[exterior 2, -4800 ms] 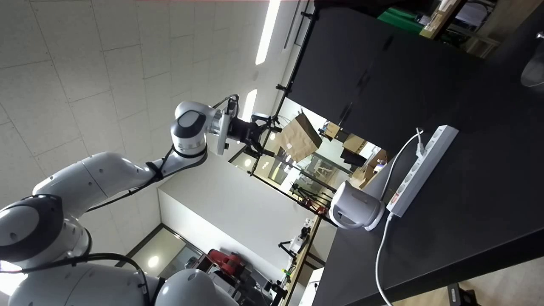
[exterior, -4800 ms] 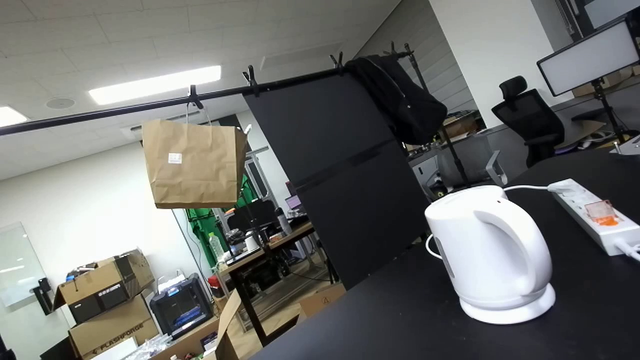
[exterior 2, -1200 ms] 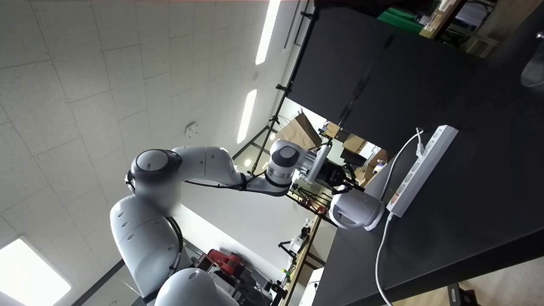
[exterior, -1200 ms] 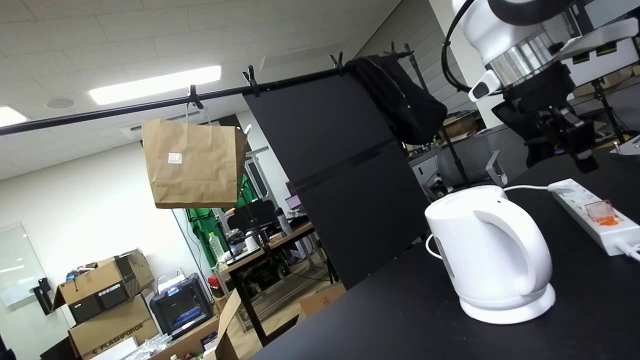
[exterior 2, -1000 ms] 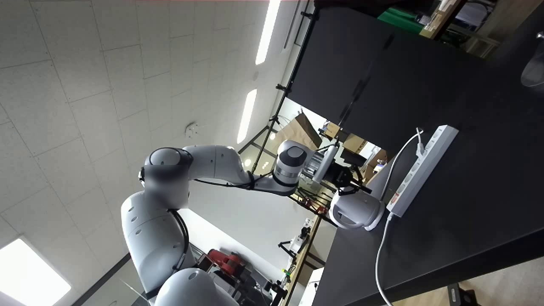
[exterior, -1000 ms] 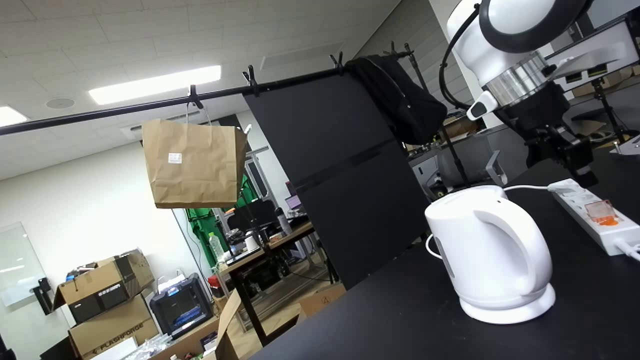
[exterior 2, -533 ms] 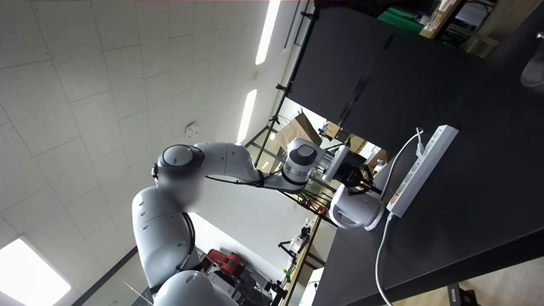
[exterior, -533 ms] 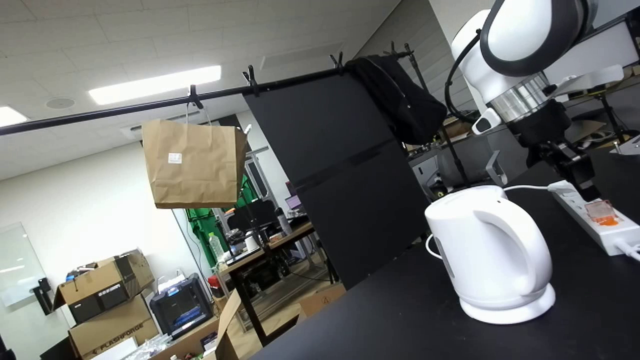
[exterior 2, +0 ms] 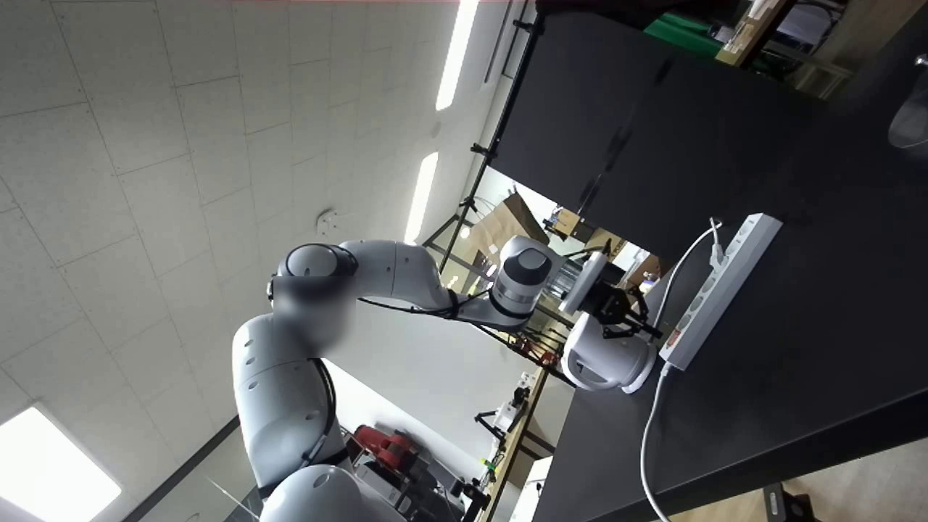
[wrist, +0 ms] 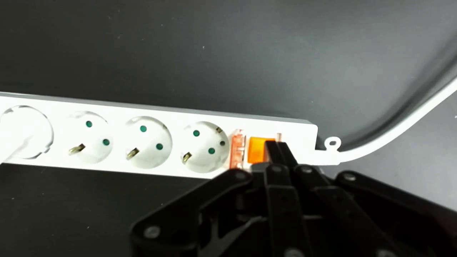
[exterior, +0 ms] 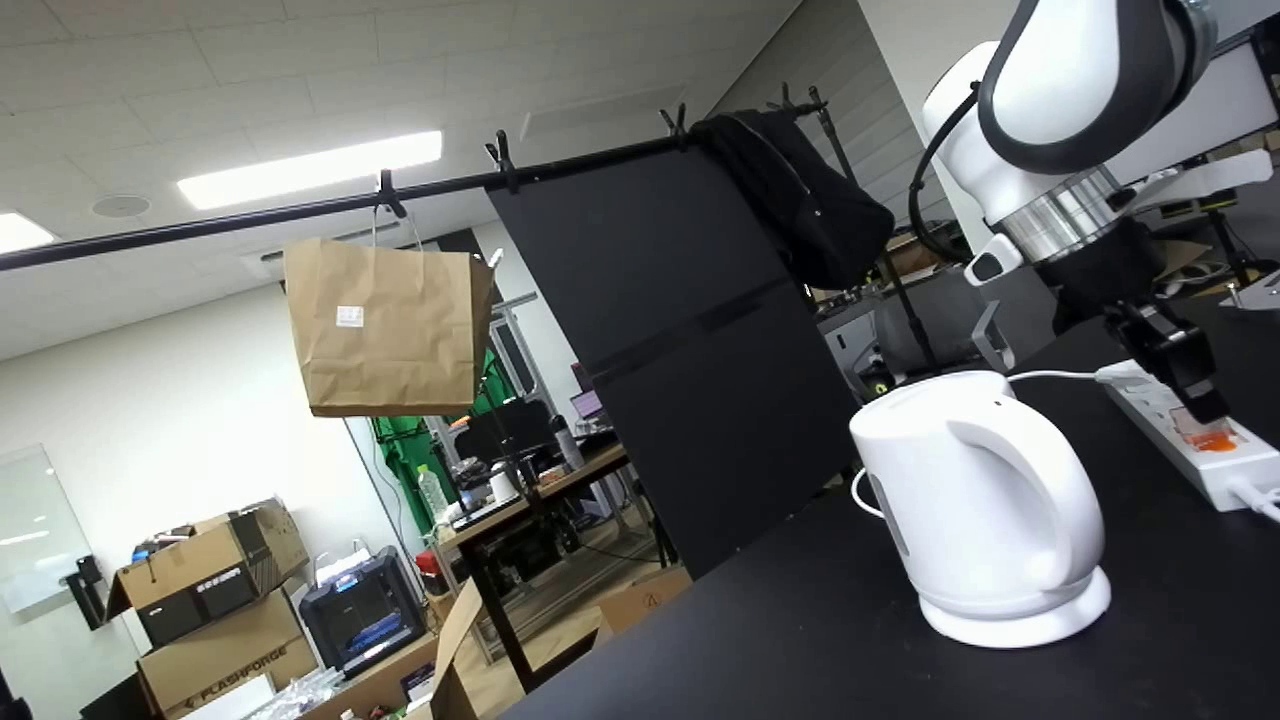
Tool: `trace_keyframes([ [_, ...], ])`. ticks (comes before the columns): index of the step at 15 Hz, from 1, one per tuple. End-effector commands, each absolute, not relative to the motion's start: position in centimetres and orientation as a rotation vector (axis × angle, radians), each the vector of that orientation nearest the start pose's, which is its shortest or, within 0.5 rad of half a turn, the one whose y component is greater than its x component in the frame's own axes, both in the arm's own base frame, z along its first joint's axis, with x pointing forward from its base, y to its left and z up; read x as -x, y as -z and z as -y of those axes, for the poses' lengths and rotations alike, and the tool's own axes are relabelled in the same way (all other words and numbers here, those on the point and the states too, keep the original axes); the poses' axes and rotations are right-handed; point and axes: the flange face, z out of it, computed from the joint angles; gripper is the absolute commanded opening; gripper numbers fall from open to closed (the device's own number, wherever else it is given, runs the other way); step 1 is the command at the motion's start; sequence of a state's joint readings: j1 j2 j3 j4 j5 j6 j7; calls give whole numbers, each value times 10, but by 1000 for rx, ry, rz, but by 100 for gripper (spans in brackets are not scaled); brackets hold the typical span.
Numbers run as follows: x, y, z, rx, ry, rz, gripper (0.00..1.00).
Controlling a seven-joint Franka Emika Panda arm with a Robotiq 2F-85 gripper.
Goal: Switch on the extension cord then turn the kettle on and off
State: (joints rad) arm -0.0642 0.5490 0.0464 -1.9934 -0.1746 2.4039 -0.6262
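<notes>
The extension cord crosses the wrist view as a white strip of round sockets. An orange switch sits near its cable end, beside a clear reddish flap that stands raised. My gripper is shut with nothing held, its fingertips overlapping the right part of the switch. In an exterior view the gripper points down right at the switch; whether it touches I cannot tell. Behind the gripper in an exterior view stands the white kettle, upright on its base. The kettle is outside the wrist view.
A white plug fills a socket at the strip's far end. The cable curves away from the switch end across the black table. In an exterior view the kettle's handle faces the strip side.
The arm has come into view beside the kettle and lowered toward the strip. Over the last second the shut gripper lowered toward the strip's switch. Kettle and strip have not moved.
</notes>
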Motion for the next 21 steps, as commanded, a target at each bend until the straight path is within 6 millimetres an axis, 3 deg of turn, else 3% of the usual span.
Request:
trace_keyframes([
  [1,-595,-167,16,2943,-222,1122,0],
  [21,-595,-155,14,2931,-161,1119,0],
])
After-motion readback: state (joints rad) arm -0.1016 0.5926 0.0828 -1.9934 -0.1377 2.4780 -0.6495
